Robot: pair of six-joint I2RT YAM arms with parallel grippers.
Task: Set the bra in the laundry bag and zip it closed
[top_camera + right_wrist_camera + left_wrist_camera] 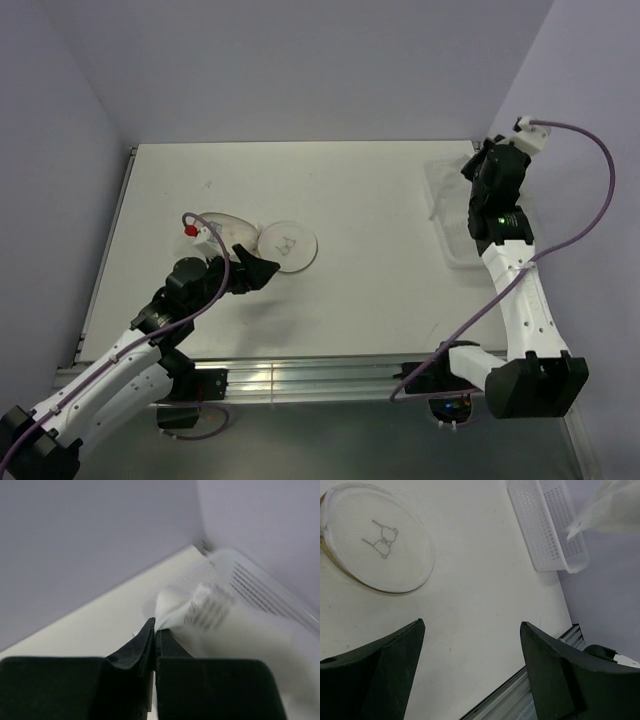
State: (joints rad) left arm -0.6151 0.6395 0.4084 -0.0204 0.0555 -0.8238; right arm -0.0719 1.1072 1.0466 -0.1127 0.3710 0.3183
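The laundry bag (288, 245) lies flat on the table, its round mesh face with the black bra symbol up; the left wrist view shows it (377, 535) with its tan rim. My left gripper (260, 268) is open and empty just near-left of the bag, over bare table (472, 623). My right gripper (478, 168) is at the far right, shut on a pinch of the white bra (200, 605). The bra hangs from it above the basket, seen as pale fabric from the top (445, 182) and in the left wrist view (615, 507).
A rectangular white perforated plastic basket (458, 240) stands by the right wall, also seen in the left wrist view (547, 525) and the right wrist view (270, 592). A second oval mesh face (222, 226) lies left of the bag. Walls close the back and sides.
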